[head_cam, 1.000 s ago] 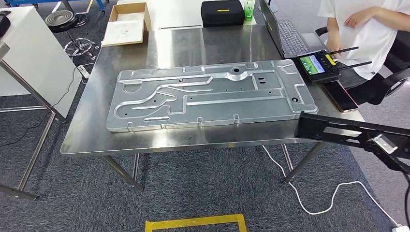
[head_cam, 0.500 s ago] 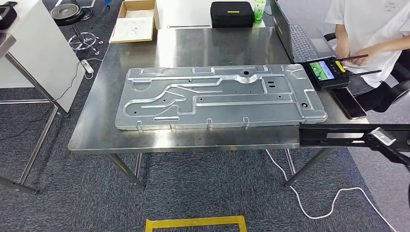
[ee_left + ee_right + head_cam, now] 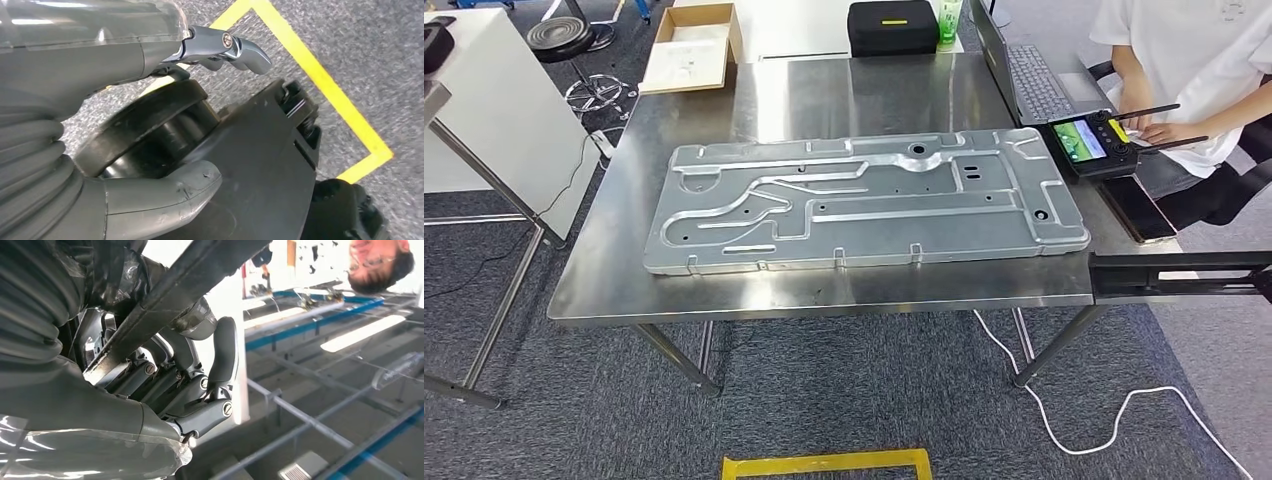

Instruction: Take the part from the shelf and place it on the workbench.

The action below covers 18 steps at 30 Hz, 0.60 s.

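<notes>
Overhanging workbench (image 3: 824, 290) edge: gripped part (image 3: 1174, 275)

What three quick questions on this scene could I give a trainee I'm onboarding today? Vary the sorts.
1. True or false: the black part already lies flat on the workbench.
2. Which hand holds the black part? A) left B) right
3. Fill in: the large thing on the workbench is a stamped metal ____.

Key: 1 false, it juts in beside the bench's corner. 2 B, the right hand grips it; the left hand holds nothing. 3 panel.
</notes>
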{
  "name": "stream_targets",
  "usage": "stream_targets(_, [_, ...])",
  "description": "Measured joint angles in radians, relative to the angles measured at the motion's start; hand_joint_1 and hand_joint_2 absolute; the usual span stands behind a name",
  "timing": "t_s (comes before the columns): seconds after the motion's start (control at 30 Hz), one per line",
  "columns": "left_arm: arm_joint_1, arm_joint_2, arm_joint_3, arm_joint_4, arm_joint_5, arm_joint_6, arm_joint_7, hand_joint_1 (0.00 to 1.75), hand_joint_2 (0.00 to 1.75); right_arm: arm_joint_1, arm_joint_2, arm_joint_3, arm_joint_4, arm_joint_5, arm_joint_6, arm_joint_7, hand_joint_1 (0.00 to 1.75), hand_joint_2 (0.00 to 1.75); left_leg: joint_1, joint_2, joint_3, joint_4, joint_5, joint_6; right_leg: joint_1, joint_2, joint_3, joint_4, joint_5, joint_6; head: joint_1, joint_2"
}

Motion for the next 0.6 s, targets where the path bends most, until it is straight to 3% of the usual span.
stream_targets(0.07, [0.002,0.001,0.000,0.000,-0.001,-0.003,0.002,0.00,1.75,0.009,0.037,0.003,-0.012,0.007,-0.052,-0.036,1.75,1.75,-0.006,0.001,0.059,-0.132,0.051,0.022,0.004,0.000,0.002,-0.004,0.001,0.002,0.000,0.000])
stream_targets(0.1, [0.003,0.001,0.000,0.000,-0.002,-0.005,0.002,0.00,1.75,0.014,0.072,0.010,-0.017,0.008,-0.095,-0.059,1.75,1.75,-0.008,0.002,0.073,-0.168,0.059,0.028,0.004,0.000,0.003,-0.007,0.004,0.006,0.001,0.000])
stream_targets(0.23, [0.004,-0.003,0.000,0.000,-0.005,-0.012,-0.001,0.00,1.75,0.042,0.252,0.074,-0.020,-0.083,-0.232,-0.167,1.75,1.75,-0.002,0.004,0.091,-0.218,0.079,0.029,0.004,-0.002,0.008,-0.019,0.009,0.024,0.000,0.000])
stream_targets(0.3, [0.004,-0.006,-0.001,0.000,-0.013,-0.013,-0.001,0.00,1.75,0.046,0.331,0.105,-0.014,-0.172,-0.246,-0.188,1.75,1.75,0.003,0.006,0.102,-0.241,0.095,0.030,0.003,-0.002,-0.019,0.043,-0.034,0.026,0.001,0.000])
stream_targets(0.37, [0.005,-0.008,-0.004,0.000,-0.025,-0.011,0.000,0.00,1.75,0.056,0.382,0.126,-0.002,-0.223,-0.245,-0.185,1.75,1.75,0.001,0.006,0.100,-0.242,0.098,0.033,0.002,-0.001,-0.075,0.162,-0.094,0.032,0.001,0.000])
stream_targets(0.4, [0.006,-0.008,-0.007,0.000,-0.031,-0.009,0.001,0.00,1.75,0.059,0.395,0.133,0.008,-0.230,-0.234,-0.178,1.75,1.75,0.001,0.006,0.098,-0.240,0.097,0.032,0.001,-0.001,-0.096,0.206,-0.108,0.036,0.001,0.000])
stream_targets(0.43, [0.007,-0.008,-0.010,0.000,-0.034,-0.007,0.001,0.00,1.75,0.055,0.401,0.138,0.022,-0.228,-0.216,-0.169,1.75,1.75,0.000,0.006,0.097,-0.237,0.096,0.031,0.000,-0.002,-0.102,0.220,-0.102,0.040,0.001,0.000])
stream_targets(0.47, [0.007,-0.008,-0.014,0.000,-0.036,-0.005,-0.002,0.00,1.75,0.042,0.402,0.143,0.039,-0.222,-0.191,-0.160,1.75,1.75,0.001,0.005,0.096,-0.232,0.093,0.028,-0.001,-0.002,-0.091,0.196,-0.078,0.043,0.001,0.000])
stream_targets(0.53, [0.007,-0.007,-0.019,0.000,-0.035,-0.003,-0.015,0.00,1.75,-0.015,0.391,0.157,0.088,-0.208,-0.140,-0.156,1.75,1.75,0.000,0.008,0.092,-0.218,0.084,0.018,-0.004,-0.001,-0.030,0.079,-0.016,0.045,0.001,0.000])
stream_targets(0.6, [0.005,-0.007,-0.023,0.000,-0.032,-0.005,-0.031,0.00,1.75,-0.092,0.371,0.184,0.148,-0.192,-0.115,-0.170,1.75,1.75,-0.004,0.013,0.082,-0.200,0.074,0.007,-0.002,0.002,0.008,-0.005,0.010,0.036,0.000,0.000])
